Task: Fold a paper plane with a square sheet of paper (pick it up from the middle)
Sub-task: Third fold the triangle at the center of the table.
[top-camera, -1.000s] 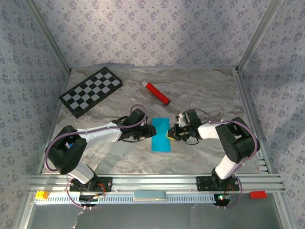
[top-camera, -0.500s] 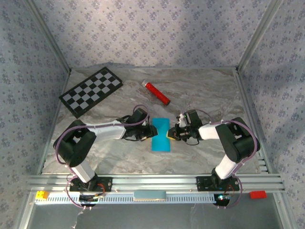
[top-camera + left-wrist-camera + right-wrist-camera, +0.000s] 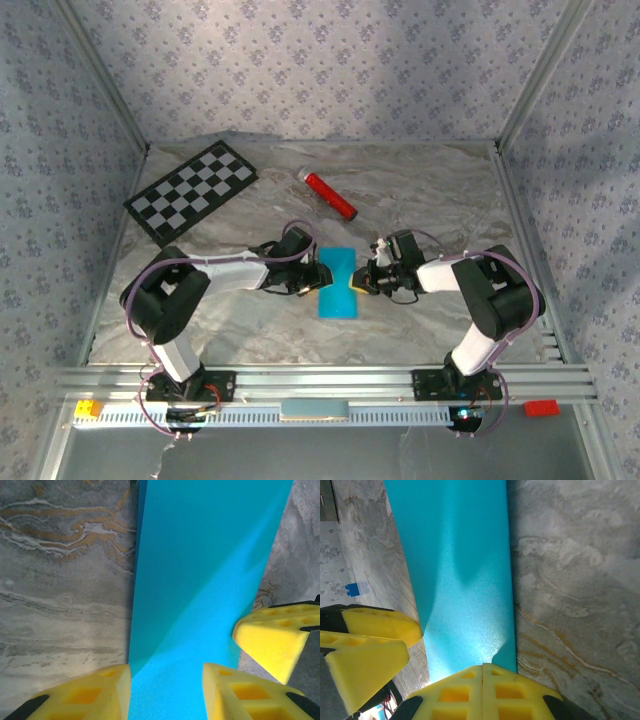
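Observation:
The square sheet of paper (image 3: 338, 283) is bright cyan and lies flat on the marble table as a narrow folded rectangle, seen close up in the left wrist view (image 3: 200, 570) and the right wrist view (image 3: 460, 570). My left gripper (image 3: 318, 277) is at its left edge. It is open, its yellow fingers (image 3: 100, 692) standing apart over the sheet with nothing pinched. My right gripper (image 3: 356, 283) is at the right edge, shut, its joined tips (image 3: 482, 672) resting on the paper's edge. No paper plane shape shows.
A red cylinder (image 3: 330, 196) lies behind the paper towards the back. A black-and-white checkerboard (image 3: 192, 190) lies at the back left. Metal rails run along the near edge, and patterned walls close off the three other sides.
The left arm has raised its elbow and pushed its gripper slightly right onto the paper's edge, with its jaws a little narrower. The right arm and the paper have stayed put.

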`<action>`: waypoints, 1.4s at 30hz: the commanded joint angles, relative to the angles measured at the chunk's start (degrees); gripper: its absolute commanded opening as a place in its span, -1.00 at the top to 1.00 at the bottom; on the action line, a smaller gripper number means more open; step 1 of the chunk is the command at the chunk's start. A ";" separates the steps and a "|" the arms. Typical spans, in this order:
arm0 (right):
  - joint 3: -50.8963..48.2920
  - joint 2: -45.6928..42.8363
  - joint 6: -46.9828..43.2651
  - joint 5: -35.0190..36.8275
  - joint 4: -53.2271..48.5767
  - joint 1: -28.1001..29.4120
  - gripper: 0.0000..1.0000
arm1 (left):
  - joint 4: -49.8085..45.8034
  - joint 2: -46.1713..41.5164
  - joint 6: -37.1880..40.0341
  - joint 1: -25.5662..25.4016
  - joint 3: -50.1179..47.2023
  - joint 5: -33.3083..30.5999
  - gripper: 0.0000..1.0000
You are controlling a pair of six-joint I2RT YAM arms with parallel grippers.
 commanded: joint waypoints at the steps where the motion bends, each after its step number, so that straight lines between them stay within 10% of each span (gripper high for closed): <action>1: -1.73 2.52 -0.14 3.62 -4.03 -0.56 0.97 | -0.09 0.95 0.01 0.18 1.17 0.19 0.15; 42: -1.79 2.33 -0.23 3.36 -4.38 -0.78 0.98 | 3.36 1.11 -1.89 0.79 -0.65 0.96 0.35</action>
